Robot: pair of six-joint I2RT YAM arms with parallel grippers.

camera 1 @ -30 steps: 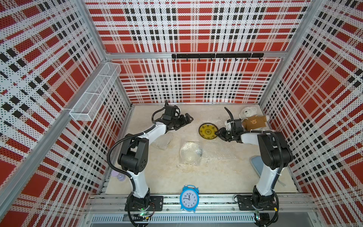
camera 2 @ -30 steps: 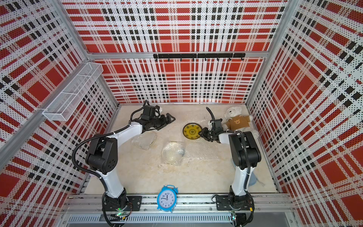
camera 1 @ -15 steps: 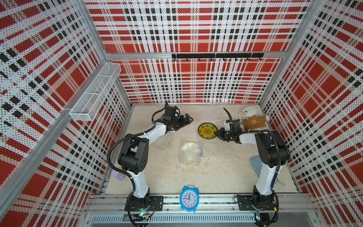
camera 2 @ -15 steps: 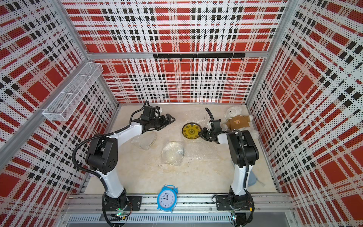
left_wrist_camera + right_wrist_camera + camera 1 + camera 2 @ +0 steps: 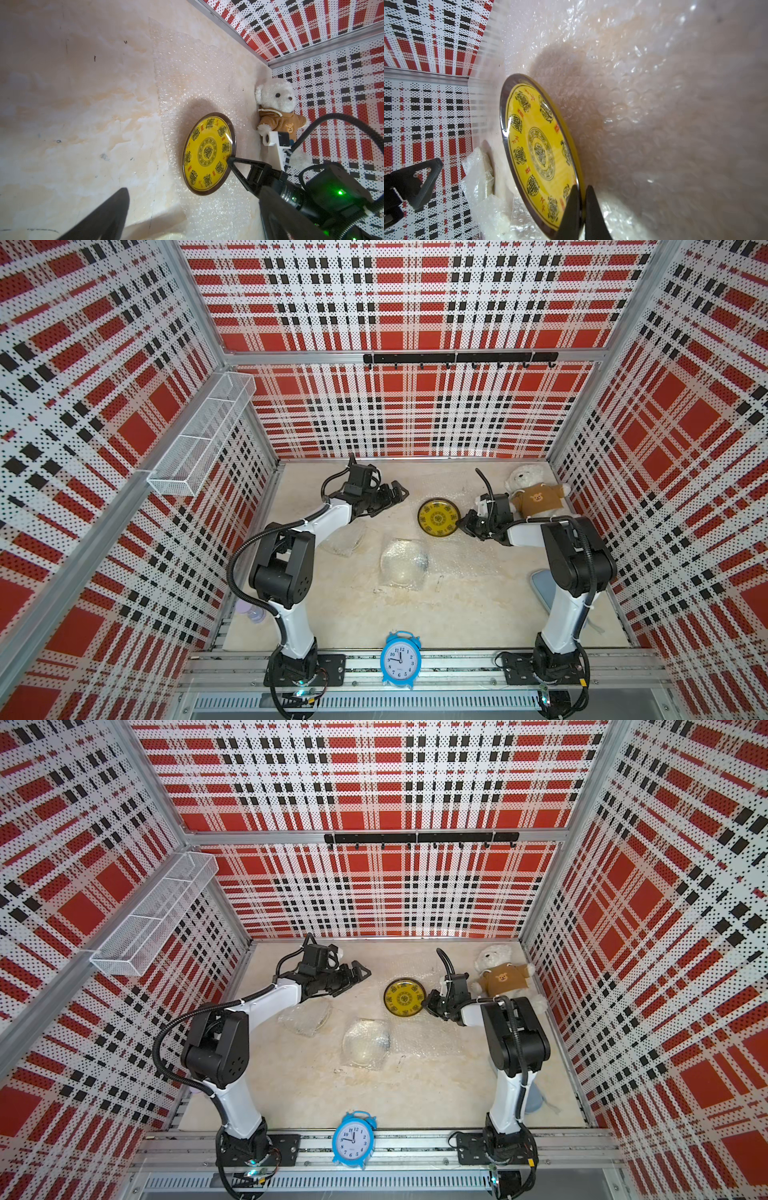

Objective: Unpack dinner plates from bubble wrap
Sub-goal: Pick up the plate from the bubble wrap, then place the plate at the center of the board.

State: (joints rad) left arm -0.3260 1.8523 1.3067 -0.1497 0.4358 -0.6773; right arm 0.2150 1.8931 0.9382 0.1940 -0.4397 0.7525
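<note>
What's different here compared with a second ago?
The right gripper has shut on the rim of the yellow plate; a second ago it was still partly open there. The plate has hardly shifted. The left gripper stays open, and the two wrapped plates, teddy bear and alarm clock lie unchanged.

A teddy bear (image 5: 530,493) is lying in the far corner of the tabletop (image 5: 353,614); a blue alarm clock (image 5: 400,659) is standing at its front edge.

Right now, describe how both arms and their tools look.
The left arm and right arm have white links, bulky black joint housings and black corrugated cables. The left tool and right tool are black, with triangular open-frame fingers. A green light glows behind the right tool.
</note>
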